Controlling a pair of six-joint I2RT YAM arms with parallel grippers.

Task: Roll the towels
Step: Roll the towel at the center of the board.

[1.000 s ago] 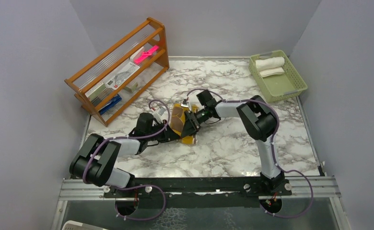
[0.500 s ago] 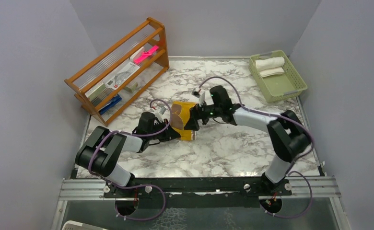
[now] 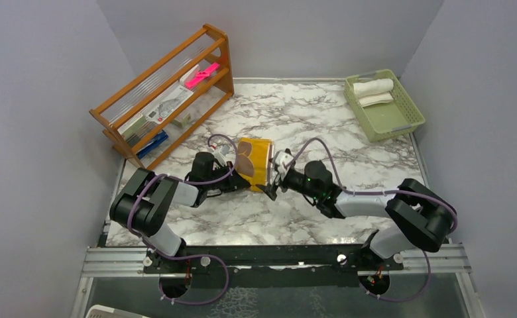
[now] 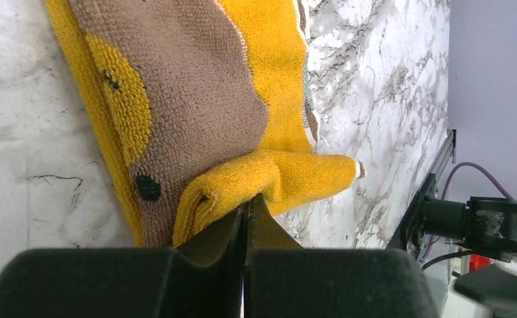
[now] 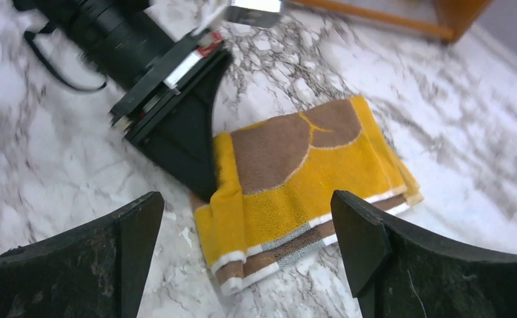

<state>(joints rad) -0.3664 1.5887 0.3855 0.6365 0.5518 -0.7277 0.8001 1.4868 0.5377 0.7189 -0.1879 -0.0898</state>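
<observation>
The mustard-yellow towel (image 3: 256, 161) with its brown face lies folded flat on the marble table mid-centre. It also shows in the left wrist view (image 4: 196, 99) and the right wrist view (image 5: 309, 172). My left gripper (image 3: 241, 180) is shut on a raised fold of the towel's yellow edge (image 4: 269, 179). My right gripper (image 3: 274, 180) is open and empty, low over the table just short of the towel's striped end (image 5: 289, 245); its fingers (image 5: 70, 265) stand wide apart. The cream-white towel (image 3: 373, 87) lies rolled in the green basket (image 3: 402, 126).
A wooden rack (image 3: 163, 93) with papers, a pink item and a blue item stands at the back left. The green basket is at the back right corner. Grey walls enclose the table on three sides. The left gripper's body (image 5: 170, 126) lies beside the towel.
My right arm has drawn back from over the towel toward the near right, and its gripper is now low and open. The towel has barely shifted. The left gripper stayed shut on it.
</observation>
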